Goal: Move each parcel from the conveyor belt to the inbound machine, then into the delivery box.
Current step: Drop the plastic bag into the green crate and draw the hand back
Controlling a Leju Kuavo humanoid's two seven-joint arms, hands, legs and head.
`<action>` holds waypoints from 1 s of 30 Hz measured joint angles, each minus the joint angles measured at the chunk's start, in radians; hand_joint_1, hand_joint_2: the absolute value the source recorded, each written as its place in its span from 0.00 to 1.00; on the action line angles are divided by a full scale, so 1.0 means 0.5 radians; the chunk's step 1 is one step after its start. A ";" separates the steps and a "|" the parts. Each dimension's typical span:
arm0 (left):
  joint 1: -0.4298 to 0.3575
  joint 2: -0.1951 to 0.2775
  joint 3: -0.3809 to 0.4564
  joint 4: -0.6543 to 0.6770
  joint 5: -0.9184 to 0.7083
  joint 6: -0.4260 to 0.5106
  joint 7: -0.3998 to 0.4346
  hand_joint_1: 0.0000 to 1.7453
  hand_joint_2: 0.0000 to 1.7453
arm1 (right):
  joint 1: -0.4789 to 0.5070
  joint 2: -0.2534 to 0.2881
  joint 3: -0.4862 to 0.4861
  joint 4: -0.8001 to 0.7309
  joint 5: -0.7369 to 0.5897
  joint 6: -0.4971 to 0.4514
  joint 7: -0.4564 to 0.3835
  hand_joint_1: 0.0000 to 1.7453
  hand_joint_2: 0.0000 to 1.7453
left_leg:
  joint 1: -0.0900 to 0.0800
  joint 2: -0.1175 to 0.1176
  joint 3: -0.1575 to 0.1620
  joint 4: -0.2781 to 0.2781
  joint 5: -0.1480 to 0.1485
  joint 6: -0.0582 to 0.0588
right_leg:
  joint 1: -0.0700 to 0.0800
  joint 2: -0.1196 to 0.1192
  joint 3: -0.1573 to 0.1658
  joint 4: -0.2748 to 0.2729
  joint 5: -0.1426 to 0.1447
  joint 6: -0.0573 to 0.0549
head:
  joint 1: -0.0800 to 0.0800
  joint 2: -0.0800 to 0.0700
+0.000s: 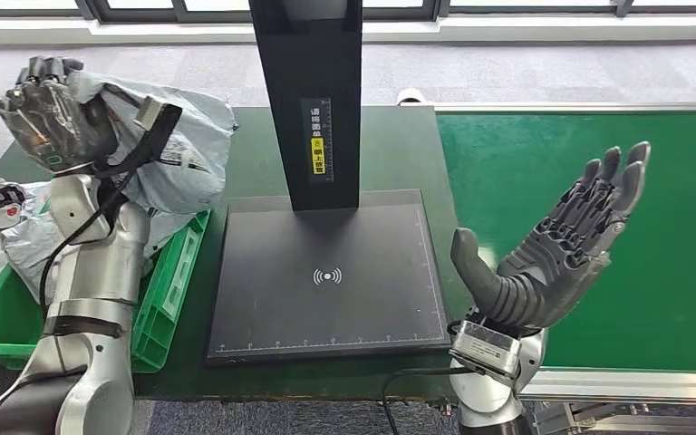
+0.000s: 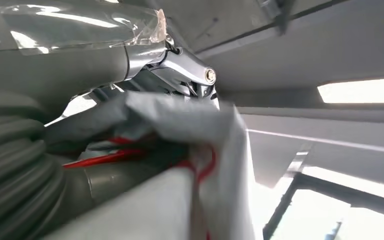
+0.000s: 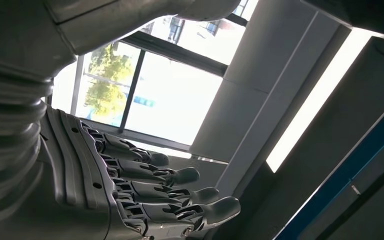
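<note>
Gripping a grey parcel (image 1: 168,136) above the green delivery box (image 1: 168,290) at nine o'clock to drop it in, the left hand (image 1: 50,113) works while the right hand (image 1: 553,249) waits open and empty over the belt (image 1: 652,181).

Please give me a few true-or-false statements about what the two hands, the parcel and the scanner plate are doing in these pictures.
1. The left hand grips a grey parcel, raised above the green crate. True.
2. The right hand holds a parcel. False: it is empty, its fingers spread apart over the conveyor belt.
3. A parcel lies on the black scanner plate of the inbound machine. False: the plate is bare.
4. The green crate stands beside the scanner plate, on the robot's left. True.
5. Parcels wait on the part of the conveyor belt seen in the head view. False: that part is bare.
</note>
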 joint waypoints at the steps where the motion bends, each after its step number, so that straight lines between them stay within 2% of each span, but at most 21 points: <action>1: -0.016 0.004 0.081 0.044 0.000 0.000 -0.019 1.00 1.00 | 0.004 0.000 0.000 0.000 0.004 0.000 0.000 0.00 1.00 | 0.001 -0.001 0.000 0.000 0.000 -0.001 | 0.001 0.000 0.000 0.000 0.000 0.000 | 0.000 0.000; 10: -0.028 -0.013 0.741 0.134 0.017 0.002 -0.216 1.00 1.00 | 0.048 -0.006 0.000 -0.001 0.061 0.000 -0.001 0.00 1.00 | 0.002 -0.001 -0.001 0.000 0.000 -0.002 | 0.001 0.000 -0.001 0.001 -0.001 -0.001 | 0.001 0.000; 14: -0.033 -0.026 0.979 0.131 0.033 0.002 -0.292 1.00 1.00 | 0.051 -0.006 0.000 -0.004 0.082 0.005 -0.001 0.00 1.00 | 0.002 -0.002 -0.001 0.000 0.000 -0.002 | 0.002 0.000 -0.002 0.001 -0.001 -0.001 | 0.001 0.000; 17: -0.033 -0.034 1.078 0.126 0.035 0.002 -0.304 1.00 1.00 | 0.052 -0.006 0.000 -0.010 0.086 0.008 -0.002 0.00 1.00 | 0.002 -0.002 -0.001 0.000 0.000 -0.002 | 0.002 0.000 -0.001 0.001 -0.001 -0.001 | 0.000 0.000; 20: -0.034 -0.040 1.132 0.122 0.036 0.002 -0.307 0.25 1.00 | 0.052 -0.007 0.000 -0.012 0.086 0.010 -0.002 0.00 1.00 | 0.002 -0.002 -0.001 0.000 0.000 -0.002 | 0.002 0.000 -0.001 0.001 0.000 -0.001 | 0.000 0.000; 21: -0.034 -0.042 1.145 0.122 0.036 0.002 -0.307 0.00 0.75 | 0.052 -0.007 0.000 -0.012 0.086 0.011 -0.002 0.00 1.00 | 0.002 -0.002 -0.001 0.000 0.000 -0.002 | 0.002 0.000 -0.001 0.001 0.000 -0.001 | 0.000 0.000; 24: -0.046 -0.043 1.167 0.156 0.020 0.002 -0.244 0.00 0.00 | 0.052 -0.007 0.000 -0.013 0.094 0.012 0.002 0.00 1.00 | 0.002 -0.002 -0.001 0.001 0.001 -0.002 | 0.002 -0.001 -0.001 0.001 0.000 -0.001 | 0.001 0.000; 27: -0.086 -0.017 1.154 0.335 0.008 0.002 -0.066 0.00 0.00 | 0.052 -0.007 0.000 -0.013 0.108 0.020 0.012 0.00 1.00 | 0.002 -0.004 -0.001 0.001 0.001 -0.002 | 0.001 -0.002 -0.001 0.001 0.000 -0.001 | 0.001 0.000; 30: -0.110 0.011 1.116 0.510 0.009 -0.001 -0.012 0.00 0.00 | 0.052 -0.007 0.000 -0.014 0.111 0.027 0.018 0.00 1.00 | 0.002 -0.003 -0.001 0.000 0.001 -0.002 | 0.002 -0.002 0.000 0.001 0.000 -0.001 | 0.001 0.000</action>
